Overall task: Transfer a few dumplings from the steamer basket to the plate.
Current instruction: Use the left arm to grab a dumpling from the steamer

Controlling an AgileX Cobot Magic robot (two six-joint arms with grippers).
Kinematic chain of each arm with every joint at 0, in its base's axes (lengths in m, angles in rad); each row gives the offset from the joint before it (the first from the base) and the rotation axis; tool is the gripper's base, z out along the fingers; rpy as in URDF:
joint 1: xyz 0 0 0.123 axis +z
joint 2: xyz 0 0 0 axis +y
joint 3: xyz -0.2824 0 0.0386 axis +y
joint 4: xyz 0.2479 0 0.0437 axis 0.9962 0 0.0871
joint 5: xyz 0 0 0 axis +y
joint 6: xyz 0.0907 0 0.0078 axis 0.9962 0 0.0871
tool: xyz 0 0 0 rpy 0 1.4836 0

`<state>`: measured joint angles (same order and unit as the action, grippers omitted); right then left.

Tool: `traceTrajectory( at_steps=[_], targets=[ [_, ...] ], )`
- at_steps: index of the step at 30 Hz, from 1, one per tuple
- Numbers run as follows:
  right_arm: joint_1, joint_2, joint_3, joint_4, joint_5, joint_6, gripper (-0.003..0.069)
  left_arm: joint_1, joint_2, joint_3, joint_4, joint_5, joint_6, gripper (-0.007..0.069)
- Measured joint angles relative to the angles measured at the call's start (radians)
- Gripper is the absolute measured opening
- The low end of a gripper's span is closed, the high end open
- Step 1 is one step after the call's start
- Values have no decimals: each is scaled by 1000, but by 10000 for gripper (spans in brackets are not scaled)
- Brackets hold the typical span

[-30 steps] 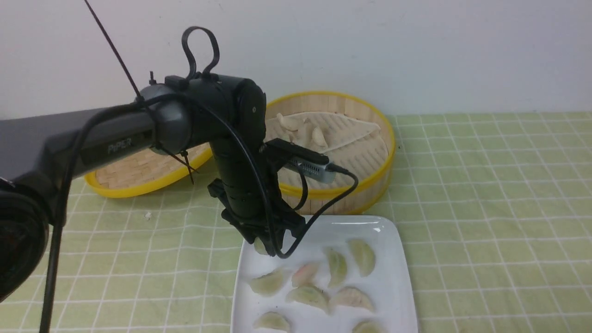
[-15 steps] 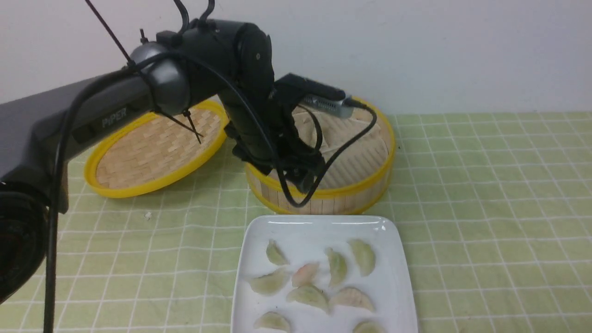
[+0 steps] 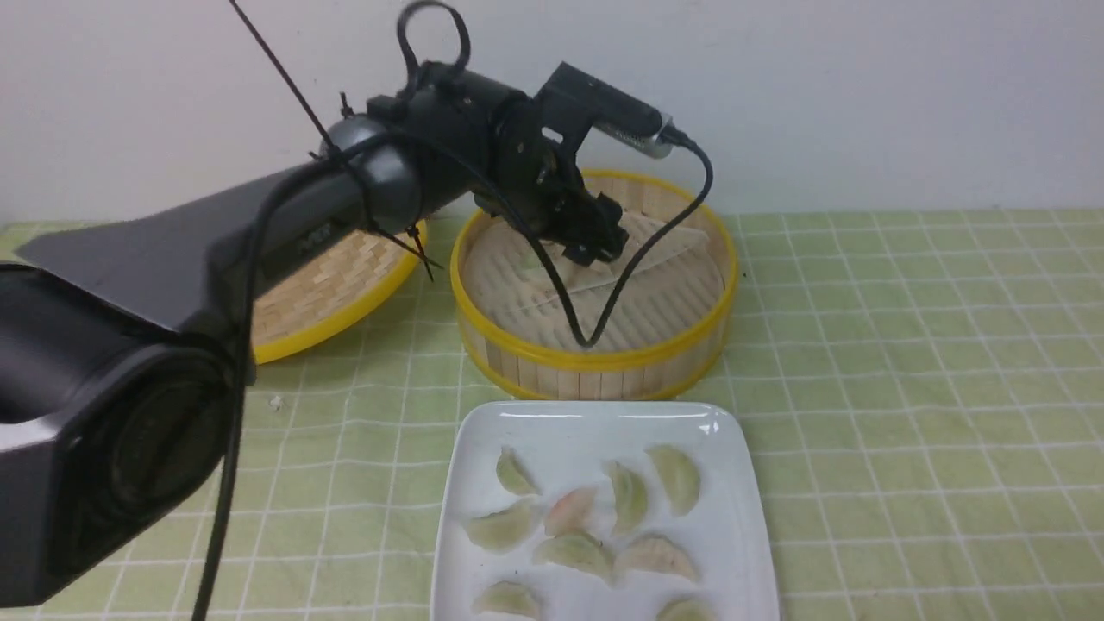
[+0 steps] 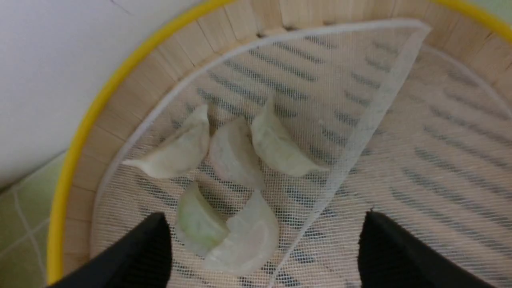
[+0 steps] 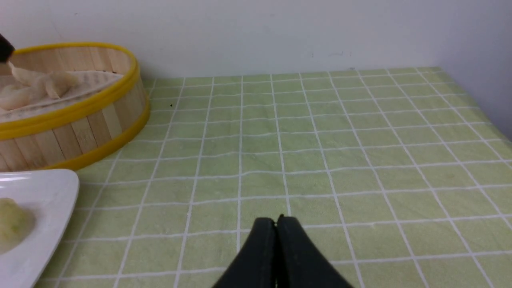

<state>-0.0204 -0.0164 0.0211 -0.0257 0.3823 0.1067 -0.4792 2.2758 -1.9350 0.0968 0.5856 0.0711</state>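
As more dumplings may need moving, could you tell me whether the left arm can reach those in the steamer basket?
Probably yes: the left gripper hangs open directly over the dumplings in the steamer basket, with nothing between; the liner folds beside them.

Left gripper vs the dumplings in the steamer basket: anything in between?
Nothing visible. The open left gripper hangs above the dumplings; the mesh liner has a folded edge lying beside them, not over them.
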Motion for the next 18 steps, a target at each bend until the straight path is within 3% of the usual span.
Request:
traceTrajectory(
  at_steps=[11,12,13,14,16,18],
  targets=[
    [0,0,0,0,0,0,-15,1,111,-7,58,-73,-8,547],
    [0,0,0,0,0,0,-15,1,113,-8,58,-73,-12,519],
    [0,0,0,0,0,0,-15,1,114,-10,60,-69,-19,440],
    [0,0,0,0,0,0,-15,1,114,-10,60,-69,-19,440],
    [0,0,0,0,0,0,-15,3,111,-10,66,-51,-36,233],
    [0,0,0,0,0,0,-15,3,103,-10,65,-32,-40,169]
  ],
)
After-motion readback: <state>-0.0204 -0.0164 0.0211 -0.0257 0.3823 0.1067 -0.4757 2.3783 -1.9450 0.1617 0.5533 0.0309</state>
